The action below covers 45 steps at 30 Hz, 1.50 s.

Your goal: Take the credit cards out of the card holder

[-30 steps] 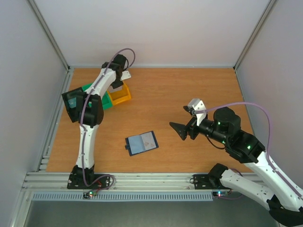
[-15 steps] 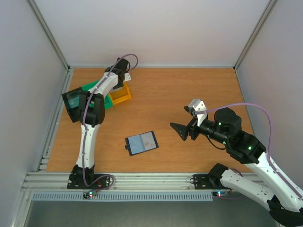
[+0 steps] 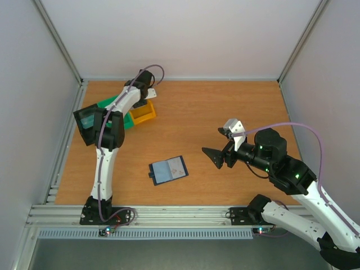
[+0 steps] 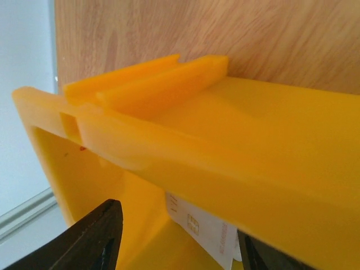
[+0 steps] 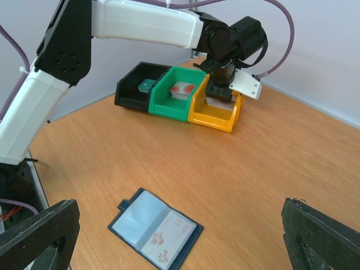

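Credit cards (image 5: 183,89) lay in three bins (image 5: 169,107), the left hand (image 4: 177,244) stood apart inside the yellow bin (image 5: 216,115), the right hand (image 3: 216,156) gaped empty, and the card holder (image 3: 168,170) lay open on the desk (image 3: 225,107), one card (image 5: 169,243) seemingly left inside.

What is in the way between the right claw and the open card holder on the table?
Nothing visible. The right claw hangs open beside the card holder, with only bare table between them.

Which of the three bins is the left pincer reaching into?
The yellow bin, at the row's end beside the green bin; the left pincer dips into it.
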### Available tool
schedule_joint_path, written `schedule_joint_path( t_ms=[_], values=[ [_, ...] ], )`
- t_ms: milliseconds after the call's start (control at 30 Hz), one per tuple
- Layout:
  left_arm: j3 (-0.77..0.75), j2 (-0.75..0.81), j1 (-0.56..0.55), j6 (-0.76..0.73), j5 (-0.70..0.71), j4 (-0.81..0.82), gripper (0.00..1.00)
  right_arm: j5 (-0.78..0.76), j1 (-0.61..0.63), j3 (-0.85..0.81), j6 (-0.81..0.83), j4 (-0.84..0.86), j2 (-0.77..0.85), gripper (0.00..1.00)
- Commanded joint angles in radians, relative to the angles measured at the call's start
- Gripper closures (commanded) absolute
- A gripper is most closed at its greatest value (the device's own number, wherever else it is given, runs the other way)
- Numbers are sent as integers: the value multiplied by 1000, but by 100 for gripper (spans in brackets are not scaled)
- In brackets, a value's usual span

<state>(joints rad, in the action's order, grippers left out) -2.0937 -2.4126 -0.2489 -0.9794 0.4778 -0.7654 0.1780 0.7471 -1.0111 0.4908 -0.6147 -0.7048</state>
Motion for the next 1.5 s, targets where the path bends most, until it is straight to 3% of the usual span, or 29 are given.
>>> schedule_joint_path(
  t_ms=[0, 233, 367, 500, 633, 767, 833, 933, 1000, 1133, 1300, 1467],
  values=[
    [-30, 56, 5, 45, -73, -57, 41, 22, -2, -35, -5, -8, 5, 2],
    [-56, 53, 20, 73, -115, -71, 37, 29, -3, -54, -17, -32, 17, 1],
    [-75, 128, 24, 149, -198, -114, 37, 6, -2, -56, -52, -53, -14, 1],
    [-42, 333, 27, 298, -447, -219, 37, 55, -2, -80, -98, -122, -141, 2],
    [96, 540, 32, 435, -721, -355, 36, 99, -2, -105, -182, -161, -321, 5],
    [240, 641, 31, 567, -906, -536, 35, 66, -2, -112, -299, -169, -475, 12],
    [342, 662, 31, 610, -1030, -614, 28, 83, -3, -114, -351, -172, -561, 15],
    [541, 654, 31, 675, -1151, -669, 2, 107, -3, -117, -403, -178, -671, 18],
    [667, 653, 34, 758, -1181, -626, 1, 107, -3, -107, -431, -164, -721, 18],
    [905, 758, 30, 924, -1254, -357, 1, 110, -2, -118, -474, -155, -818, 18],
    [1056, 795, 5, 1107, -1184, -165, 1, 124, -2, -84, -553, -114, -869, 18],
    [1222, 814, -27, 1199, -1203, -14, 1, 140, -3, -58, -589, -85, -934, 17]
  ],
)
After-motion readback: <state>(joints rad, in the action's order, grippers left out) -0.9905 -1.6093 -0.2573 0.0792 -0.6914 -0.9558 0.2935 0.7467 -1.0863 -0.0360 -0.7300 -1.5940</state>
